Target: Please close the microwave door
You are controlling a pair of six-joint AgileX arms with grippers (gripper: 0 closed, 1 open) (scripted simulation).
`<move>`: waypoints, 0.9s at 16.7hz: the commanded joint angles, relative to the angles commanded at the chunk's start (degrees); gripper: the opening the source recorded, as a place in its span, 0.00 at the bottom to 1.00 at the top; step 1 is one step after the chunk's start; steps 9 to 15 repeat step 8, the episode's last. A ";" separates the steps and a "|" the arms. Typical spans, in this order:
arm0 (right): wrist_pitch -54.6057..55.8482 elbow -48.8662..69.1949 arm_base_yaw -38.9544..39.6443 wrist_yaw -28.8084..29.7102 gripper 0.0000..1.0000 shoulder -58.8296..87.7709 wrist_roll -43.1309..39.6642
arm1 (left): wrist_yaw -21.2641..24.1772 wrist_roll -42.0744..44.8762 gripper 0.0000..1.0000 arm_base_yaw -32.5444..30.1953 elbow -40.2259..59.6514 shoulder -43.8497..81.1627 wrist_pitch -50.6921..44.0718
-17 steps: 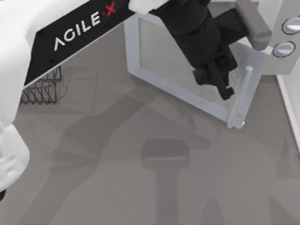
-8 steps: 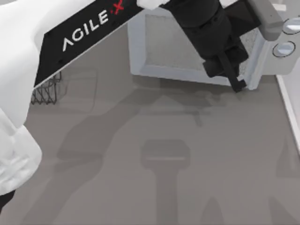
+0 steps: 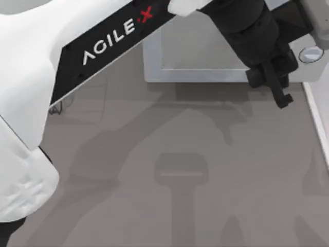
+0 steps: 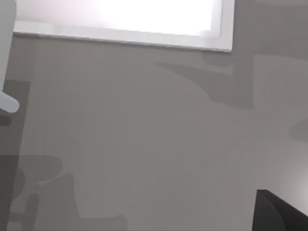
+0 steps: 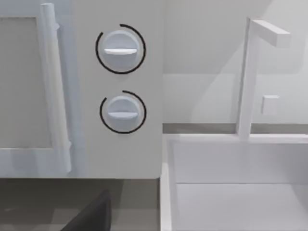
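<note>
**Left arm at the closed microwave door**

The left claw (image 3: pixel 277 87), black, hangs over the far right part of the desk (image 3: pixel 169 206), just in front of the microwave door (image 3: pixel 200 51). From above I cannot tell whether its fingers are apart or together. A second ago the door stood swung out at an angle with the claw against its handle side; half a second ago it was nearly flat; now it lies flush with the front of the microwave (image 5: pixel 120 154), and the claw has moved further toward the desk's right edge.

In the right wrist view the door's slim vertical bar handle (image 5: pixel 55 91) stands beside the control panel, where two round knobs sit one above the other, the upper knob (image 5: pixel 120 49) and the lower knob (image 5: pixel 122 111).

The desk is plain grey, crossed by shadows of the arms. A white sink (image 5: pixel 231 192) with a tall white tap (image 5: pixel 248 77) adjoins the microwave at the desk's right edge. A sliver of dark wire rack (image 3: pixel 57 105) peeks from beneath the left arm near the left edge.
</note>
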 joint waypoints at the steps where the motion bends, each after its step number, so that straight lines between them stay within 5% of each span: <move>1: 0.00 0.00 0.00 0.00 1.00 0.00 0.00 | 0.44 0.17 0.00 -0.82 0.69 0.46 -0.32; 15: 0.00 0.00 0.00 0.00 1.00 0.00 0.00 | -2.69 -3.19 0.00 1.74 4.30 3.33 -3.61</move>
